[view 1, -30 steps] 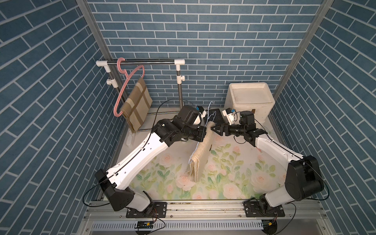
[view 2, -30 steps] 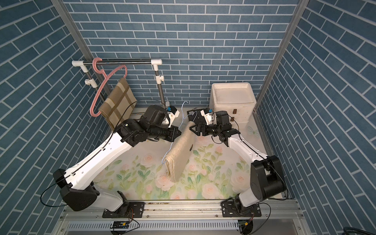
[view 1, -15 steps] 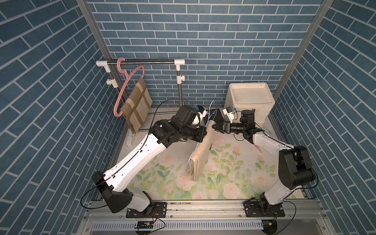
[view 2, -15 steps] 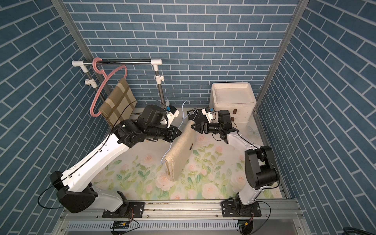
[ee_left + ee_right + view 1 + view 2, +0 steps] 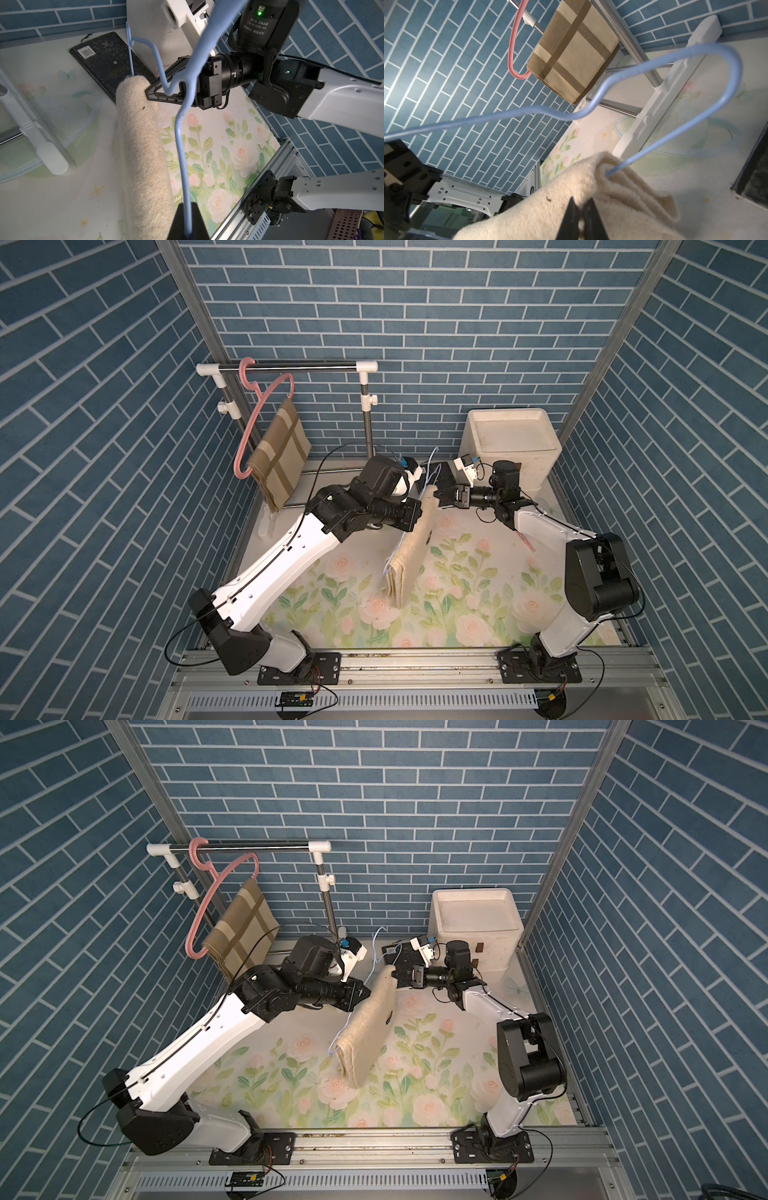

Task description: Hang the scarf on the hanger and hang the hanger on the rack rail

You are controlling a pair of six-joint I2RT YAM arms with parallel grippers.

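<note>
One DAMIAO motor label [image 5: 255,24] near scarf [image 5: 143,145]

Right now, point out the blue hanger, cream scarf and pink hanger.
blue hanger [image 5: 180,149], left wrist view, long straight wire
cream scarf [image 5: 415,547], in a top view, hanging fold
pink hanger [image 5: 511,55], right wrist view, straight side

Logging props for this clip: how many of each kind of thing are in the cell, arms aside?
Hangers: 2, pink hanger and blue hanger
Scarves: 2, plaid scarf and cream scarf
Rack: 1
White bin: 1
Black book: 1
Total: 7
</note>
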